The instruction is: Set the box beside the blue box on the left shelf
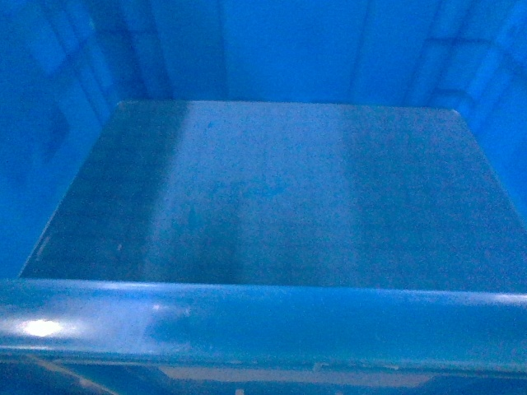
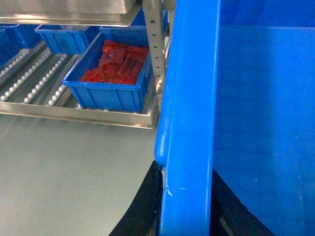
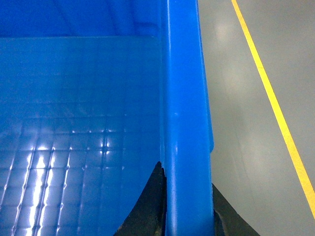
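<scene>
The box [image 1: 272, 197] fills the head view, showing its smooth floor and thick near rim. My left gripper [image 2: 186, 206] is shut on the box's left rim [image 2: 189, 123], one black finger on each side of the wall. On the opposite side, my right gripper [image 3: 188, 196] is shut on the right rim [image 3: 184, 98] in the same way. The left shelf [image 2: 34, 83], with rows of small white rollers, lies ahead to the left in the left wrist view. On it stands a blue box [image 2: 110, 96] holding red packets, at the shelf's right end beside the upright.
A perforated metal upright [image 2: 156, 54] stands between the blue box and the held box. Other blue crates [image 2: 64, 37] sit further back on the rollers under a metal level [image 2: 69, 12]. Grey floor lies on both sides, with a yellow line [image 3: 268, 88] to the right.
</scene>
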Motion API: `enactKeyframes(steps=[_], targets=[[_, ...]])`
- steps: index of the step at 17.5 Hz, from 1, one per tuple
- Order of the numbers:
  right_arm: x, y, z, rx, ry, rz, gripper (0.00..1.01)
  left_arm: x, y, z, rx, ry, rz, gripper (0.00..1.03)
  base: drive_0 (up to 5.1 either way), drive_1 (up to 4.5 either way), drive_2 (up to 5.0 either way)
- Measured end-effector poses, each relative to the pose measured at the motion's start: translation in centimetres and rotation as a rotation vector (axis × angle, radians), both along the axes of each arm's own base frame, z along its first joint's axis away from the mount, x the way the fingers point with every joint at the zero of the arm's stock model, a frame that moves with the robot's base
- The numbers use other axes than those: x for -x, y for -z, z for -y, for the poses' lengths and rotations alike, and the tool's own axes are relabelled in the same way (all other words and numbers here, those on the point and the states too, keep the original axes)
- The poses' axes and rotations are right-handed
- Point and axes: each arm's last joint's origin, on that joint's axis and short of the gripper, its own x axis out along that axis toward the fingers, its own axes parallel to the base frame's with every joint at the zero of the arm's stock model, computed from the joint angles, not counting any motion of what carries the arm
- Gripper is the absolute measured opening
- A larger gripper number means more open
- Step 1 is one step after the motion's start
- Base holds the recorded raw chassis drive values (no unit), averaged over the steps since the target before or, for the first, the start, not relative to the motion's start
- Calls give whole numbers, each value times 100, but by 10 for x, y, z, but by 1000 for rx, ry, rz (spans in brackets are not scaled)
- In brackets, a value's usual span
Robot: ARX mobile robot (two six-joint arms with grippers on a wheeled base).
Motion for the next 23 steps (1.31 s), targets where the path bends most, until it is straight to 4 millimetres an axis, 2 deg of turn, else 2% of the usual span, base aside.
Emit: enactKeyframes(steps=[23], targets=[[0,0,0,-1,-1,2,9,0,0,0,0,-2,3,14,-491,258,243]])
